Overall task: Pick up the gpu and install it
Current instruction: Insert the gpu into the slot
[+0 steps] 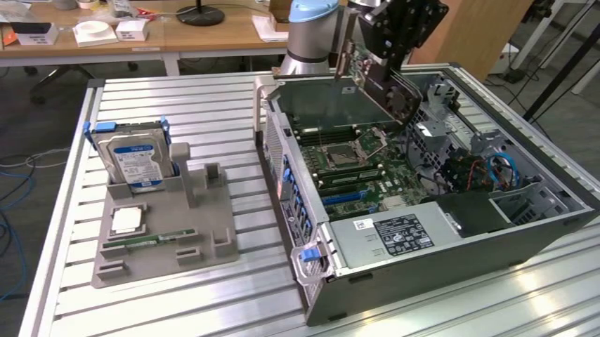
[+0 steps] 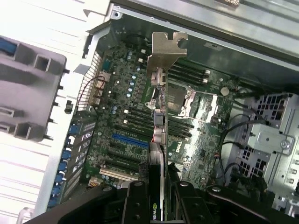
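I'm seeing the claw [image 1: 375,67] pinching the gpu [image 1: 392,97], holding it tilted in the air over the open case [image 1: 525,232], upper centre of the exterior view. Wrist view is showing the card edge-on, its bracket [image 2: 166,46] hanging above the motherboard [image 2: 121,121], not seated. Hard drive [image 1: 131,161] is sitting in the grey tray [image 1: 168,260] on the tabletop [image 1: 187,105], at the exterior view's left.

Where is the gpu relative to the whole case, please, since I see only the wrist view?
Observer: The gripper holds the gpu tilted over the far end of the open case, near the arm's base.
Operator: Thank you; what stands beside the case?
Observer: On the exterior view's left, a hard drive stands upright in a grey holder.
Operator: Is anything else in that holder?
Observer: A memory stick lies flat in it, nearer the camera than the hard drive.
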`<state>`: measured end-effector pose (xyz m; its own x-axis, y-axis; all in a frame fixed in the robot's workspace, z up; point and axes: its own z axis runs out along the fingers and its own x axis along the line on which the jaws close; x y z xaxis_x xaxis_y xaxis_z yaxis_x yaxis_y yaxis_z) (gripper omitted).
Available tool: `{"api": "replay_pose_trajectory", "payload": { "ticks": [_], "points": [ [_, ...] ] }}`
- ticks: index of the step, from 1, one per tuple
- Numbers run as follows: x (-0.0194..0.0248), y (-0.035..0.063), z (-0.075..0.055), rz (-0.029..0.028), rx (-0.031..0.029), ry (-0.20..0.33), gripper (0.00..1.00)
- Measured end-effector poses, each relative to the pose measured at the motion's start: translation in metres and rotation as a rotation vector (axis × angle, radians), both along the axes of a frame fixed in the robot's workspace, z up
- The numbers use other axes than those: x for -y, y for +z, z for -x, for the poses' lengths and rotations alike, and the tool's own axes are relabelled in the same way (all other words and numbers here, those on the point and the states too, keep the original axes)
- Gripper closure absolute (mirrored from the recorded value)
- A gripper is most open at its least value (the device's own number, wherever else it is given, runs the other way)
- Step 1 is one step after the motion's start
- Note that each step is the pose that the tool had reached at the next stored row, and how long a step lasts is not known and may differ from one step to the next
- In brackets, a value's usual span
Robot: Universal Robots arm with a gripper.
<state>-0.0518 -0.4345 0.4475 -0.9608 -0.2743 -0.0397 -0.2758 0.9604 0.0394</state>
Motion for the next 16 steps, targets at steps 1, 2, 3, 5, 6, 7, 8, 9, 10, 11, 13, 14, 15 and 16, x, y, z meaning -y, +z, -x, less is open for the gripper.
{"api": "replay_pose_trajectory", "payload": {
  "ticks": [1, 2, 3, 5, 6, 7, 8, 9, 10, 11, 13, 14, 15, 16],
  "points": [
    [0.0, 0.0, 0.0, 0.0, 0.0, 0.014, 0.74],
    [0.0, 0.0, 0.0, 0.0, 0.0, 0.027, 0.74],
    [0.0, 0.0, 0.0, 0.0, 0.0, 0.04, 0.74],
    [-0.0001, 0.0, 0.0, 0.0, 0.0, 0.067, 0.74],
    [-0.0001, 0.0, 0.0, 0.0, 0.0, 0.081, 0.74],
    [-0.0001, 0.0, 0.0, 0.0, 0.0, 0.095, 0.74],
    [-0.0001, 0.0, 0.0, 0.0, 0.0, 0.109, 0.74],
    [-0.0002, 0.0, 0.0, 0.0, 0.0, 0.123, 0.74],
    [-0.0002, 0.0, 0.0, 0.0, 0.0, 0.137, 0.74],
    [-0.0002, 0.0, 0.0, 0.0, 0.0001, 0.152, 0.74],
    [-0.0002, 0.0, 0.0, 0.0001, 0.0, 0.182, 0.74],
    [-0.0002, 0.0, 0.0, 0.0, 0.0, 0.197, 0.74],
    [-0.0002, 0.0, 0.0, 0.0, 0.0, 0.212, 0.74],
    [-0.0002, 0.0, 0.0, 0.0001, 0.0, 0.227, 0.74]
  ]
}}
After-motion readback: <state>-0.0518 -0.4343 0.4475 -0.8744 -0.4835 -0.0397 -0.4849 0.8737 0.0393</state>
